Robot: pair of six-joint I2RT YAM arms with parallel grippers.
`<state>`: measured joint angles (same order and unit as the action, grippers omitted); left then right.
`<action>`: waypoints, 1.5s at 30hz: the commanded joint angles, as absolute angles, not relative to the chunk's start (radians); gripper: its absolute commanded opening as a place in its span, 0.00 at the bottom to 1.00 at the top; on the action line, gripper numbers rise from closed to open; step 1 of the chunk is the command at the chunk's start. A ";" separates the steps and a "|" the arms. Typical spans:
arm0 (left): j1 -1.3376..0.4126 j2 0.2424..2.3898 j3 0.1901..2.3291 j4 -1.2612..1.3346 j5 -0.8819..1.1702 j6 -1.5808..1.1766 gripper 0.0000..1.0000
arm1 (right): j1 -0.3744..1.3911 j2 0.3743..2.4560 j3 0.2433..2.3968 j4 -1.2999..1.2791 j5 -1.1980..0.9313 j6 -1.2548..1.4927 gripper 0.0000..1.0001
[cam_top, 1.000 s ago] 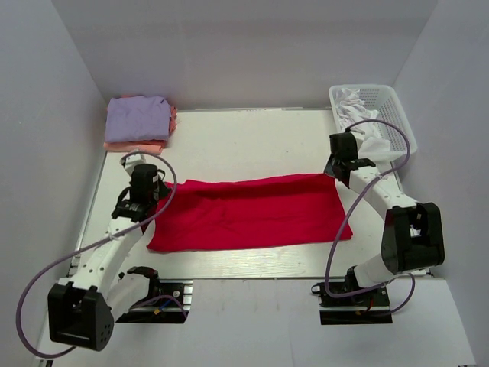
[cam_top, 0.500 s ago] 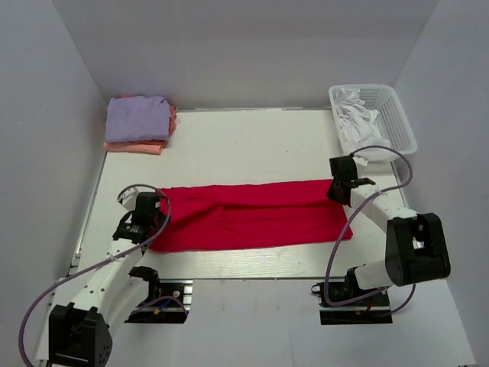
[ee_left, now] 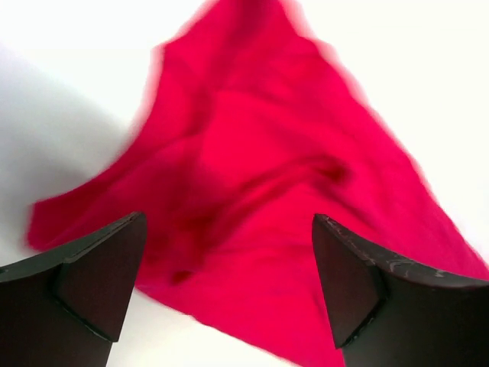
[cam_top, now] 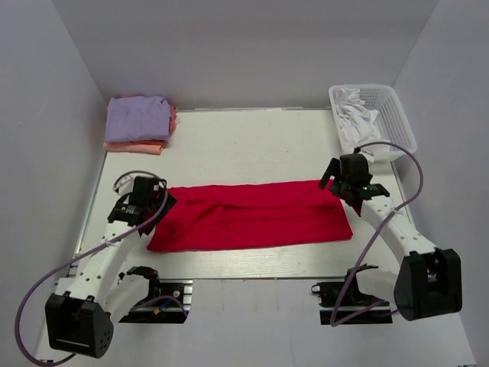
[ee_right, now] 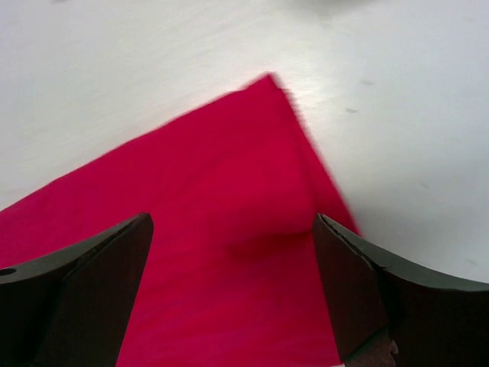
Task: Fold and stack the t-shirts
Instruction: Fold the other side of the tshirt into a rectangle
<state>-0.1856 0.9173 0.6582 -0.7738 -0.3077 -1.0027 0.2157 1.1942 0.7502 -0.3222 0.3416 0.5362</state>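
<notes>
Wide open and empty: left fingers (cam_top: 160,203) and right fingers (cam_top: 334,180), at the ends of the bright red cotton t-shirt (cam_top: 252,215) by the near edge of the bench (cam_top: 244,145). May snag wrinkles when lifting off, undoing the fold.

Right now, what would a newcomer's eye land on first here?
The bright red shirt, a long folded band across the middle of the table, with the left gripper and right gripper open over its ends. Next, the lavender shirt stacked on a pink shirt in the far left corner, and the white basket far right.
</notes>
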 commanded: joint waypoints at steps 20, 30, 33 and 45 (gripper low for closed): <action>-0.238 1.314 0.830 -0.459 0.066 -0.632 0.54 | 0.247 1.376 0.624 -0.052 -0.198 0.434 0.90; -0.281 1.422 0.861 -0.518 0.014 -0.647 0.26 | 0.247 1.348 0.615 -0.063 -0.163 0.426 0.90; -0.291 1.431 0.882 -0.537 -0.006 -0.663 0.00 | 0.244 1.338 0.614 -0.068 -0.158 0.423 0.90; -0.324 1.328 0.923 -0.629 -0.191 -0.654 0.87 | 0.247 1.338 0.614 -0.072 -0.160 0.416 0.90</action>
<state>-0.3225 1.3434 0.8680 -0.5785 -0.0895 -0.6544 0.2489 1.3537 0.6231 -0.0860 -0.1627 0.4332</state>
